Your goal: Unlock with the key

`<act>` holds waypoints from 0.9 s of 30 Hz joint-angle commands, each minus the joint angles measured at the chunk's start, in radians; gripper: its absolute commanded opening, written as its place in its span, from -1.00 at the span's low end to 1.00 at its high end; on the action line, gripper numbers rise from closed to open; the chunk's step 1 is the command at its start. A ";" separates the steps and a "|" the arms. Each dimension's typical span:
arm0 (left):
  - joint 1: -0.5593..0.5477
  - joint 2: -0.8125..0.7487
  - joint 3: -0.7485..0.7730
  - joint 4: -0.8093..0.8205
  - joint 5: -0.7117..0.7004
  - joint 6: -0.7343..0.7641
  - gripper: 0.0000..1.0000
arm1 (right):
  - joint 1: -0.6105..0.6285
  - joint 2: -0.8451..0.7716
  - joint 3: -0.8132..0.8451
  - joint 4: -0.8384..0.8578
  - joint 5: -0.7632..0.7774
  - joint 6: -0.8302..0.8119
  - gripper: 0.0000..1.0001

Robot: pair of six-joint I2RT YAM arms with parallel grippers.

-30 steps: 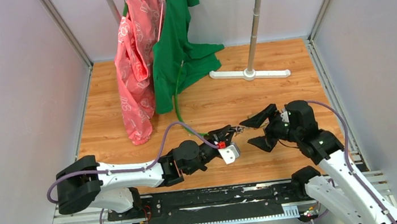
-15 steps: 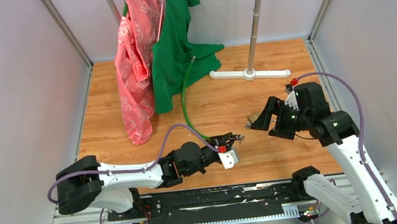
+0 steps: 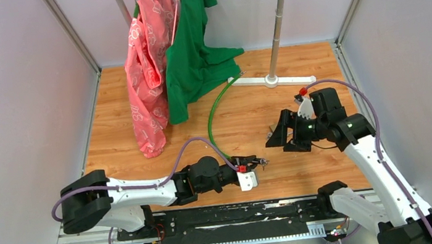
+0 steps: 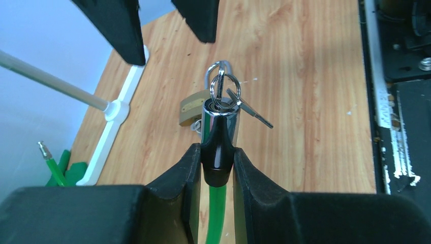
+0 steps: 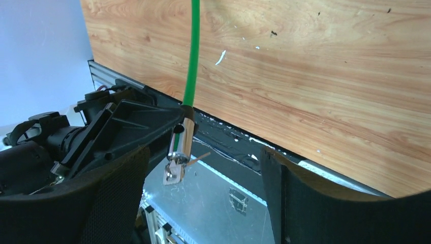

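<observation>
The left claw (image 4: 217, 151) is clamped on the black sleeve of the lock body (image 4: 219, 122), holding it level above the wooden bench (image 3: 330, 164). The right claw (image 3: 277, 136) hangs spread wide and empty, apart from the lock's end. The key (image 5: 174, 172) appears seated in the keyhole at that end face, with a thin wire ring (image 4: 227, 85) and a second blade (image 4: 250, 108) jutting sideways from it. The green cable (image 3: 215, 106) arcs away from the lock. Its pin tip (image 4: 44, 150) lies free near the white rack foot (image 4: 122, 104), so the lock looks already released, though the keyhole itself is too small to read. If the key needs another turn, the right claw should come in along the lock's axis and pinch the flat bow, not the ring. The ring is springy wire and would swivel. The left grip must resist the twist, and the smooth chrome collar gives it little friction, and the sleeve is glossy too. The cable is glossy plastic-coated and stiff enough to whip. A brass padlock (image 4: 192, 108) lies on the bench behind the lock and is not part of this job.
</observation>
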 commanded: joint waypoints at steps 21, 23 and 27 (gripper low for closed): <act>-0.007 -0.085 0.115 -0.534 0.216 -0.087 -1.00 | -0.015 0.074 -0.097 0.081 -0.014 -0.050 0.55; -0.007 -0.091 0.114 -0.572 0.201 -0.102 -1.00 | -0.015 0.086 -0.097 0.086 -0.012 -0.052 0.55; -0.007 -0.085 0.111 -0.620 0.144 -0.137 -0.89 | -0.013 0.110 -0.104 0.100 -0.018 -0.053 0.53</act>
